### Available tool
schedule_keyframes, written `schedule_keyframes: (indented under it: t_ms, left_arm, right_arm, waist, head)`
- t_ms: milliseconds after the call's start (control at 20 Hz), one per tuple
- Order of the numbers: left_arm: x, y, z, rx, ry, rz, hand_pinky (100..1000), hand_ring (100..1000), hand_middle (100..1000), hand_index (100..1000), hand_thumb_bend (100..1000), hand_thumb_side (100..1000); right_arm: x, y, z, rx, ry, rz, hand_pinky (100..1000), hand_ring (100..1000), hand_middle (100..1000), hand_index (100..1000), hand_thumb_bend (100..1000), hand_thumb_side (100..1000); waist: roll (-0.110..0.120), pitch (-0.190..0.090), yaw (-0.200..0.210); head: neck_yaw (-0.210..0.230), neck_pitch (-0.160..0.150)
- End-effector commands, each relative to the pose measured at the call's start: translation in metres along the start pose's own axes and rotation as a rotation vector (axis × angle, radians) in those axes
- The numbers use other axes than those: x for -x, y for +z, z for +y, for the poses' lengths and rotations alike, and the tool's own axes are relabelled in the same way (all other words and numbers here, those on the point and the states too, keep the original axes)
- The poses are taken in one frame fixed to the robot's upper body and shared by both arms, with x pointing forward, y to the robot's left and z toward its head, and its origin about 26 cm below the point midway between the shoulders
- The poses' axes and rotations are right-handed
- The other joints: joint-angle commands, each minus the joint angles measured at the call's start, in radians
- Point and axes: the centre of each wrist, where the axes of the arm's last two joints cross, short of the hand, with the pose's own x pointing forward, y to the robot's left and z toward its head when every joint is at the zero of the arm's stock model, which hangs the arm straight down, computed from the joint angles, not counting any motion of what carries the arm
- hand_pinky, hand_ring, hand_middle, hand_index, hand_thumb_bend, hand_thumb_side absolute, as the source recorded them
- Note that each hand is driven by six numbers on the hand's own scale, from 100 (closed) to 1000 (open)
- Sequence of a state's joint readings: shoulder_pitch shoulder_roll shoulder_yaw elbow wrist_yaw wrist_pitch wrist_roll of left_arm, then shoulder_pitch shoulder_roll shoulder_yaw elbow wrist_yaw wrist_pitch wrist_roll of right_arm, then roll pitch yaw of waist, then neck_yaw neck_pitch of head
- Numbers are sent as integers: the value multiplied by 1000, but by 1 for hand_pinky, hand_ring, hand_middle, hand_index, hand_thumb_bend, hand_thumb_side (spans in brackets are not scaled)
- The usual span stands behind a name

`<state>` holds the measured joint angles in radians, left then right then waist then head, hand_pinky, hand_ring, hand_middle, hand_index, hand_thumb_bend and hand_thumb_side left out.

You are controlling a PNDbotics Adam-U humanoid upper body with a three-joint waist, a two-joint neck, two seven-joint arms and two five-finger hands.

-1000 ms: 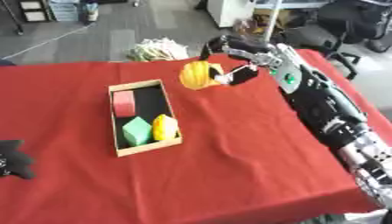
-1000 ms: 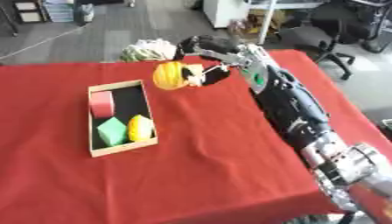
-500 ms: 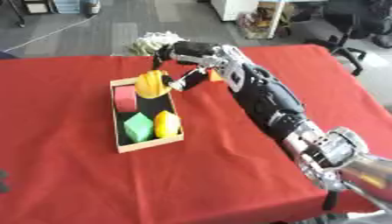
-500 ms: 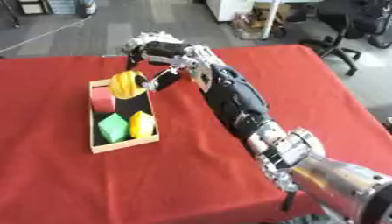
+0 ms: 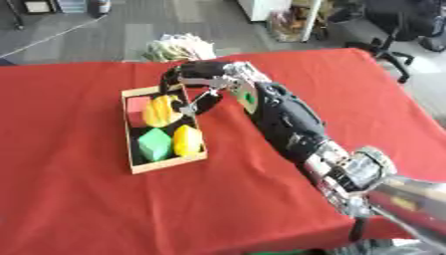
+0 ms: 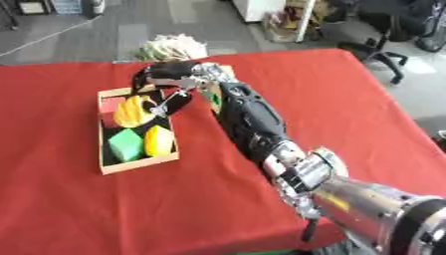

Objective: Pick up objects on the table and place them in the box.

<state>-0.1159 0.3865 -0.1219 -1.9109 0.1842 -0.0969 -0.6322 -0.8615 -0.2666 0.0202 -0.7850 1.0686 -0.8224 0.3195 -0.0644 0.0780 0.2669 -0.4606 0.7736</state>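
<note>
My right hand (image 5: 205,74) reaches in from the right and hangs over the far end of the wooden box (image 5: 167,164). Its curled fingers and thumb are opening round a yellow fruit-like object (image 5: 160,110), which is low inside the box beside a red block (image 5: 136,106). Nearer in the box lie a green block (image 5: 154,144) and a second yellow piece (image 5: 186,141). The left hand shows in neither view.
The box sits left of centre on a table under a red cloth (image 5: 87,199). A pale bundle (image 5: 178,46) lies beyond the table's far edge. Office chairs (image 5: 396,30) stand at the far right. My right forearm (image 5: 287,124) crosses the cloth diagonally.
The right hand has carried the yellow object leftward from the table's middle and lowered it into the box's far end. The view has hardly shifted.
</note>
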Motion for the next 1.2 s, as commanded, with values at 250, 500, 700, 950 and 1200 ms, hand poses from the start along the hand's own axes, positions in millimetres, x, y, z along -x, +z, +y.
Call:
schedule_keyframes:
  t_ms: [250, 500, 700, 950, 1200]
  left_arm:
    - [-4, -2, 1, 14, -18, -7, 663, 608, 622, 888, 100, 958]
    - [-2, 1, 0, 13, -11, 6, 663, 608, 621, 888, 100, 961]
    - [0, 4, -1, 11, -8, 21, 664, 608, 621, 888, 100, 965]
    - [3, 8, -1, 6, -7, 37, 666, 608, 621, 888, 100, 971]
    - [2, 9, 0, 6, -15, 43, 666, 608, 621, 888, 100, 973]
  right_arm:
    - [-3, -1, -20, 16, 115, 2, 842, 812, 770, 960, 100, 306]
    - [9, 19, -29, 154, 89, 52, 817, 783, 754, 958, 100, 218]
    - [32, 59, -37, 261, 10, 153, 859, 874, 897, 1000, 100, 208]
    - [62, 121, -26, 188, -108, 368, 957, 1000, 1000, 1000, 100, 211]
    - [76, 160, 4, 213, -256, 627, 953, 997, 1000, 1000, 100, 204]
  waist:
    - [12, -3, -1]
    - [9, -9, -11]
    - [2, -18, -23]
    - [-4, -25, -33]
    - [-4, -19, -36]
  head:
    - [-4, -4]
    - [-2, -4]
    - [7, -4]
    - [19, -4]
    - [32, -4]
